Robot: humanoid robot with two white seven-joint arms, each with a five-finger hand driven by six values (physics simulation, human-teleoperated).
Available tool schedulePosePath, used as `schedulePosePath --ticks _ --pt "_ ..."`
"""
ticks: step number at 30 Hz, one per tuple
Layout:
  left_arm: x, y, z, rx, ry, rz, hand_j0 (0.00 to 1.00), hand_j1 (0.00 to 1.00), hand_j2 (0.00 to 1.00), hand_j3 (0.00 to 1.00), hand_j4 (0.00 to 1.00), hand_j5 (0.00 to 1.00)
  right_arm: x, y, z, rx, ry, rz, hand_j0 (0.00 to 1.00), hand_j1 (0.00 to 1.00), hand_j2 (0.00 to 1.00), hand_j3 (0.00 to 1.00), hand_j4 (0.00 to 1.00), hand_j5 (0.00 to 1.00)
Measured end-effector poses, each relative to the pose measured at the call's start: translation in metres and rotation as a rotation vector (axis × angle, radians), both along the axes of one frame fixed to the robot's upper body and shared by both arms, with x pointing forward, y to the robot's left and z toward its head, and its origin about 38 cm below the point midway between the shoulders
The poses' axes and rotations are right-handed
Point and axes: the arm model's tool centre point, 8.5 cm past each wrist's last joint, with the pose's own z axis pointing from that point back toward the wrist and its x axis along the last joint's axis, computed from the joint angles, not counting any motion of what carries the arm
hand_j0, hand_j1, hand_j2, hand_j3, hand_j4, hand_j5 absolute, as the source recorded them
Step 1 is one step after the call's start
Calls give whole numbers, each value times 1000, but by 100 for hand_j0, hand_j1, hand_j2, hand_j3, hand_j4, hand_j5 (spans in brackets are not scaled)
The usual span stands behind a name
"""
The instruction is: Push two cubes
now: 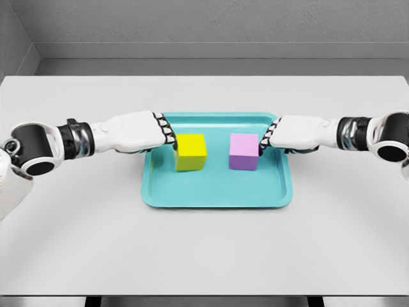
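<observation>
Both arms are stretched inward, low over the white worktop point(204, 249), the left hand point(137, 131) set against the left face of the yellow cube point(190, 152) and the right hand point(297, 132) against the right face of the pink cube point(244, 151). The fingers point(167, 133) of each hand are seen curled, knuckles toward the cube, with nothing gripped, though actual contact cannot be judged with certainty. The two cubes stand upright and apart, side by side in the teal tray point(217, 195), whose raised rim lies under both hands.
</observation>
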Motion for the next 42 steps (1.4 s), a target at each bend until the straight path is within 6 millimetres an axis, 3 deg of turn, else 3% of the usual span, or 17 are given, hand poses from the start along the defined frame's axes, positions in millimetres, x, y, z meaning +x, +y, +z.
schedulePosePath --ticks 19,36,38,42 --pt "0 -27 -6 5 -13 -36 71 71 71 71 71 71 10 21 -2 -9 -14 22 68 68 68 68 68 68" --pt "4 -31 -6 13 -18 -31 72 72 72 72 72 72 12 26 0 -5 -20 27 68 68 68 68 68 68" --pt "4 -31 -6 11 -17 -30 65 65 65 65 65 65 12 26 0 -5 -20 28 68 68 68 68 68 68" --pt "4 -30 -7 7 -8 -23 63 63 63 63 63 63 12 25 0 -8 -21 27 68 68 68 68 68 68"
